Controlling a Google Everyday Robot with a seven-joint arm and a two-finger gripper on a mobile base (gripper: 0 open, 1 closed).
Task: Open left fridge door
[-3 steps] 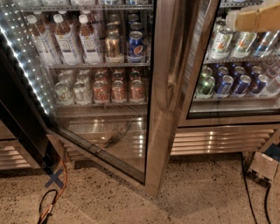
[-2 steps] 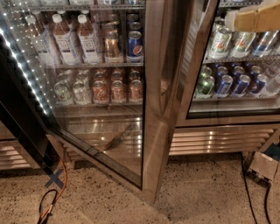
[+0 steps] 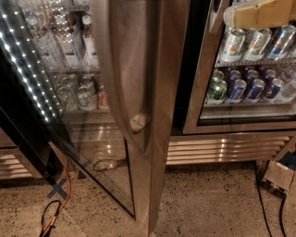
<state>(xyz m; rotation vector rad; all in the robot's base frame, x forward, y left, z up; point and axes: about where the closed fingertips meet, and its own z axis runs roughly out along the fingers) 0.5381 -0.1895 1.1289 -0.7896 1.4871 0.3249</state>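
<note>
Left fridge door (image 3: 159, 92) ajar, jaws at top right

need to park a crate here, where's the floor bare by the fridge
Bare floor lies between the open left fridge door and the black cable at right. Lower left is crowded: an orange cable runs there. The gripper is top right, before the cans.

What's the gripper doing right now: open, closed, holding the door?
Gripper: cannot be told whether open or closed. It sits at the top right edge, in front of the cans, apart from the left fridge door, which stands swung open.
</note>
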